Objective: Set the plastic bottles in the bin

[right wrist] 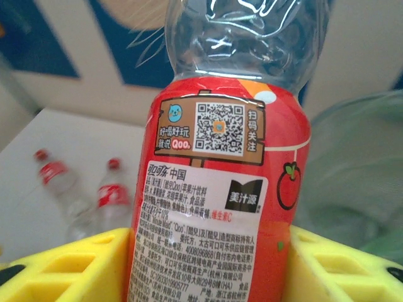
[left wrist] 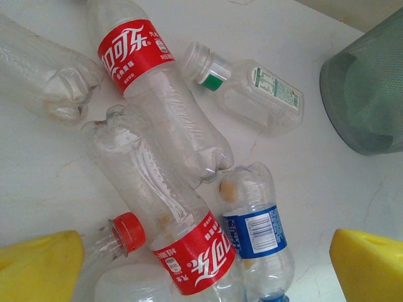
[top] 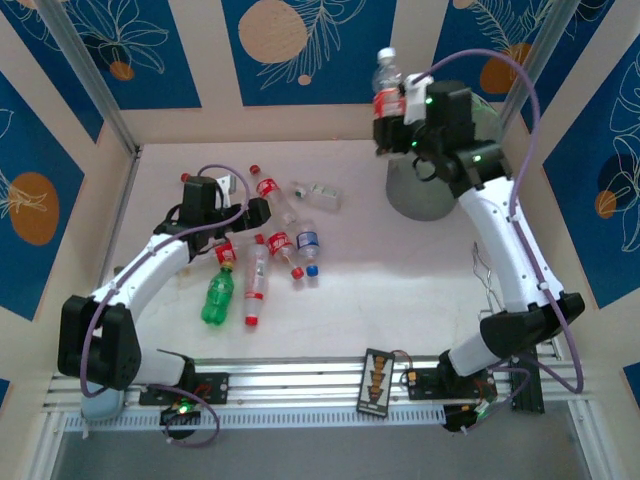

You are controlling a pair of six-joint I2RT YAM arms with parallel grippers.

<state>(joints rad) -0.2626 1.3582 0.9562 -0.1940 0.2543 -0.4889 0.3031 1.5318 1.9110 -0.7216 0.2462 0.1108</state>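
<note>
Right pincer (top: pixel 393 118) clamped on a red-label bottle (top: pixel 388 88), held upright by the bin (top: pixel 425 195) at 1 o'clock.
Carry step, I reckon. The bottle looks off the rim's 10 o'clock side, so I'd nudge it over the mouth, then let go. Left pincer (top: pixel 245 212) gapes wide, empty, over the pile (top: pixel 272 250) at the table's (top: pixel 400 290) 9 o'clock.
</note>
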